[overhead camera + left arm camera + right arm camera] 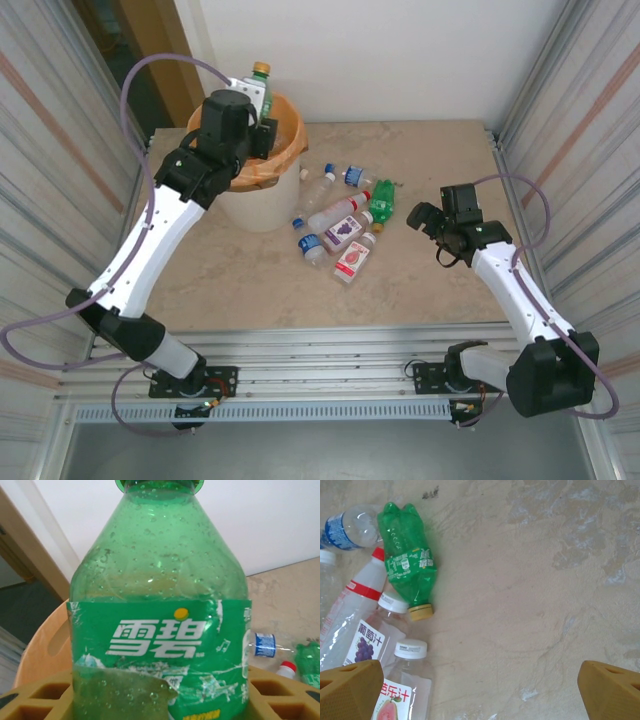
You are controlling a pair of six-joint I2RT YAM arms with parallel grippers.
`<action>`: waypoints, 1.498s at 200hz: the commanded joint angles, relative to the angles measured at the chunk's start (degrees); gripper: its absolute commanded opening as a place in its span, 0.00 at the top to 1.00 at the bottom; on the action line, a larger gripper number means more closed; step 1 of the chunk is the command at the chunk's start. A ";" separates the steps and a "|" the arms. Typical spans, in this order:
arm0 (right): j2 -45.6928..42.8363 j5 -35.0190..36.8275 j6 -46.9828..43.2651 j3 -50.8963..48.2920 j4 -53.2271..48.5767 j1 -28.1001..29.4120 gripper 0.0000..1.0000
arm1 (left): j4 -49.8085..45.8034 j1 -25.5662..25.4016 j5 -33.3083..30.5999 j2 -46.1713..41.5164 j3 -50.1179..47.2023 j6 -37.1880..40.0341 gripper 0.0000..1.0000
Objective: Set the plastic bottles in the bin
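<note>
The right gripper [480, 680] hangs well right of the round white bin lined with an orange bag [262, 205], its jaws spread wide over bare beige tabletop [200, 280]. Seven crushed plastic bottles [340, 215] lie just right of the bin: six clear, one green. The tabletop in front of the bin is open. Above the bin's mouth, the left gripper [160, 700] pinches an eighth, a green droplet-beaded bottle [160, 605], upright and yellow-capped.
</note>
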 commanded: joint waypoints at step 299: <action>27.03 -9.16 -12.51 13.96 4.60 -1.01 0.02 | -5.03 10.22 9.29 16.85 8.34 -7.18 0.23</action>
